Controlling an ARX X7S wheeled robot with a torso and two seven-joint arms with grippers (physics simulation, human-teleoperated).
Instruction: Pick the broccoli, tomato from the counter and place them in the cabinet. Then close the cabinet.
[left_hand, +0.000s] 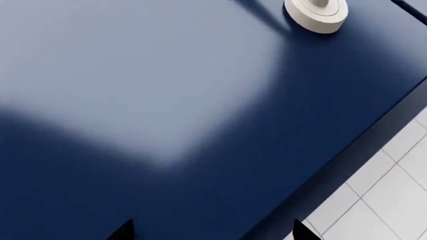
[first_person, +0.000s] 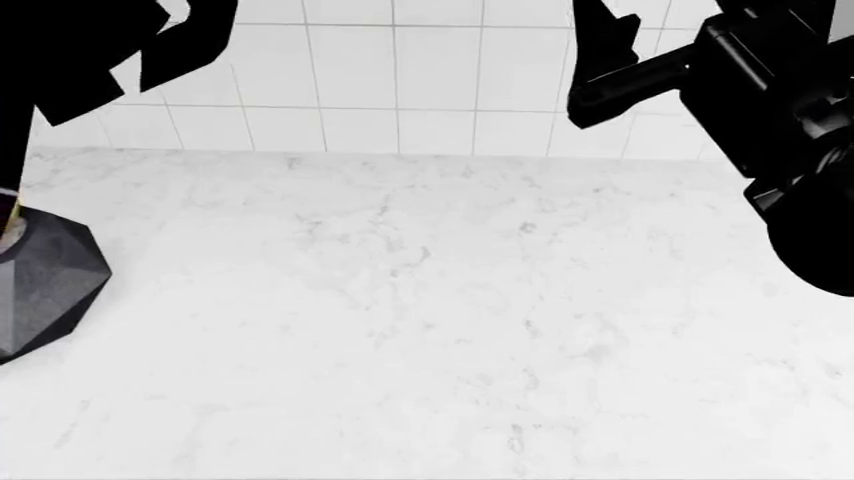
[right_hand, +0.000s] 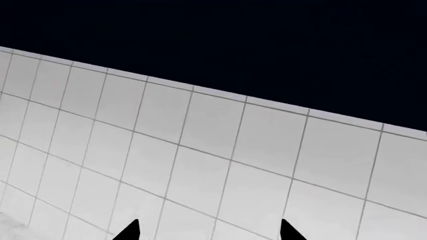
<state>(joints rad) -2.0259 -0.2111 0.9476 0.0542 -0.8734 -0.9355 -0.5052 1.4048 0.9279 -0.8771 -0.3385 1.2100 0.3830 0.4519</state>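
The broccoli and the tomato are out of view in every frame. The white marble counter (first_person: 427, 330) fills the head view with neither on it. Both black arms are raised at that view's top corners, in front of the tiled wall. My left gripper (left_hand: 212, 231) is open and empty, close to the cabinet's navy door (left_hand: 167, 100), whose round white knob (left_hand: 317, 15) lies farther off. My right gripper (right_hand: 208, 229) is also open and empty, facing the white wall tiles (right_hand: 200, 165) below the cabinet's dark underside (right_hand: 233, 40).
A dark grey faceted object (first_person: 40, 290) stands on the counter at the far left. The white tiled backsplash (first_person: 400, 90) runs along the counter's back edge. The right arm's bulky black body (first_person: 787, 120) hangs over the counter's right side.
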